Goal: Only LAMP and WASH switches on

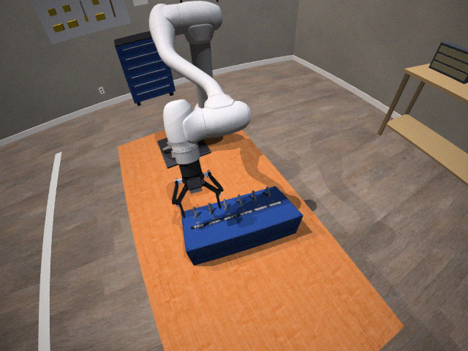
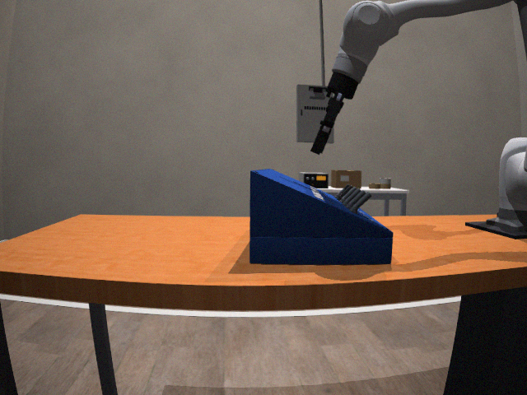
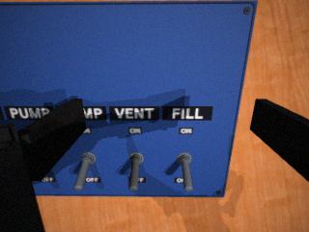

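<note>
A blue sloped console [image 1: 241, 224] sits on the orange table, also in the side view [image 2: 317, 220]. Its panel carries a row of grey toggle switches. In the wrist view I read the labels PUMP [image 3: 29, 113], a partly hidden LAMP [image 3: 94, 113], VENT [image 3: 134, 113] and FILL [image 3: 187, 113]. The LAMP lever [image 3: 83, 171], the VENT lever [image 3: 134, 170] and the FILL lever [image 3: 185, 170] all point toward OFF. The WASH label is out of the wrist view. My gripper [image 1: 199, 207] [image 2: 319, 146] hovers open and empty above the console's left end. Its left finger [image 3: 43, 140] hides the PUMP lever.
The arm's base plate [image 1: 183, 151] stands on the table behind the console. A blue drawer cabinet [image 1: 144, 68] is by the far wall. A wooden shelf [image 1: 431, 124] stands at the right.
</note>
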